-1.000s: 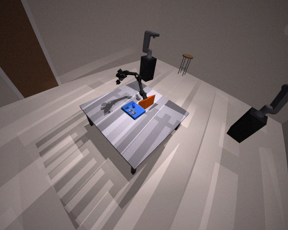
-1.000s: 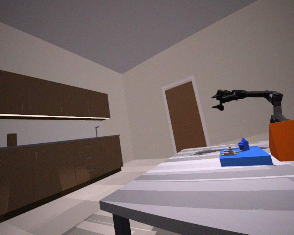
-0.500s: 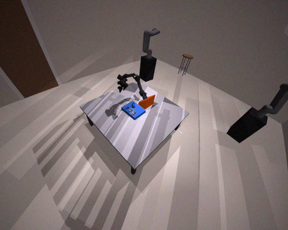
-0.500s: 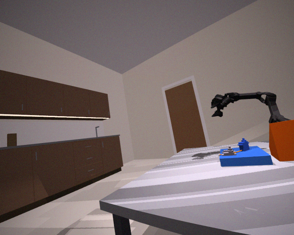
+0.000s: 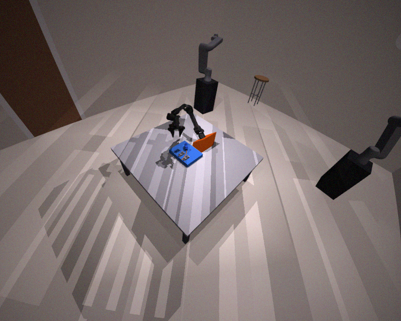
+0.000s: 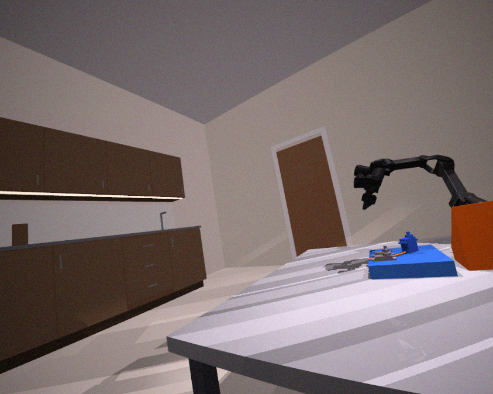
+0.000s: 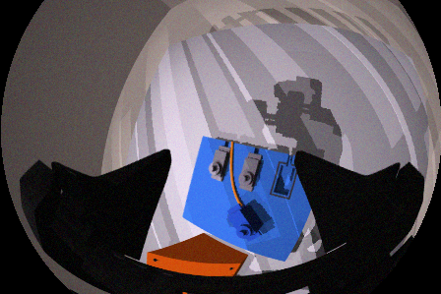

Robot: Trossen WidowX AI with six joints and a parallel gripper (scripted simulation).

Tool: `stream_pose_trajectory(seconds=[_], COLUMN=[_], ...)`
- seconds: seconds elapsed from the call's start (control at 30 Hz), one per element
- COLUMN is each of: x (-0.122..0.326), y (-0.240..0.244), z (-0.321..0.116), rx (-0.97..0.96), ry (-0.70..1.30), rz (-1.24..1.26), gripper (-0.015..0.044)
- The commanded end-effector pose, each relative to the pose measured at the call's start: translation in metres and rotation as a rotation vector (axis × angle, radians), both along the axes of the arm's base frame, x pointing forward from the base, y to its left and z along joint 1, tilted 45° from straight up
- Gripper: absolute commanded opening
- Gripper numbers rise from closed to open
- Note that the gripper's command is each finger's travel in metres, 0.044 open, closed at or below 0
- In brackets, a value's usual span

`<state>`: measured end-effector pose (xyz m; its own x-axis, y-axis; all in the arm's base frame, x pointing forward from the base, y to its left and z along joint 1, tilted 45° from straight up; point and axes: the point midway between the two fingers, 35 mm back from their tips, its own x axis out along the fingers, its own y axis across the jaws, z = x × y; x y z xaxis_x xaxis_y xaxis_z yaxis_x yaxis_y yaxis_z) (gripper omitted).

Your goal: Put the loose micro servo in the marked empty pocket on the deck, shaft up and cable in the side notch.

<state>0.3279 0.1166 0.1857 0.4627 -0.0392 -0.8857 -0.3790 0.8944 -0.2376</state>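
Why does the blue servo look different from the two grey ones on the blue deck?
The blue servo is blue; the grey servos are grey. The blue one lies loose on top of the deck and stands taller in the exterior view; the grey ones sit low, seemingly in pockets. An orange cable runs to the blue one; none shows on the grey ones. All three rest on the same deck.

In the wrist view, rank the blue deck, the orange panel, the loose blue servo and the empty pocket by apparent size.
1. Blue deck
2. Orange panel, partly hidden by the gripper body
3. Loose blue servo
4. Empty pocket, close to the servo; unsure.
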Motion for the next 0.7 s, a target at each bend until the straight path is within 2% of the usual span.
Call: stream_pose_trajectory(seconds=[0.0, 0.67], x=[-0.01, -0.068], y=[-0.004, -0.035], z=[-0.026, -0.109], rx=[-0.11, -0.621], ry=[0.081, 0.427], rz=[0.033, 0.251], gripper=[0.044, 0.044])
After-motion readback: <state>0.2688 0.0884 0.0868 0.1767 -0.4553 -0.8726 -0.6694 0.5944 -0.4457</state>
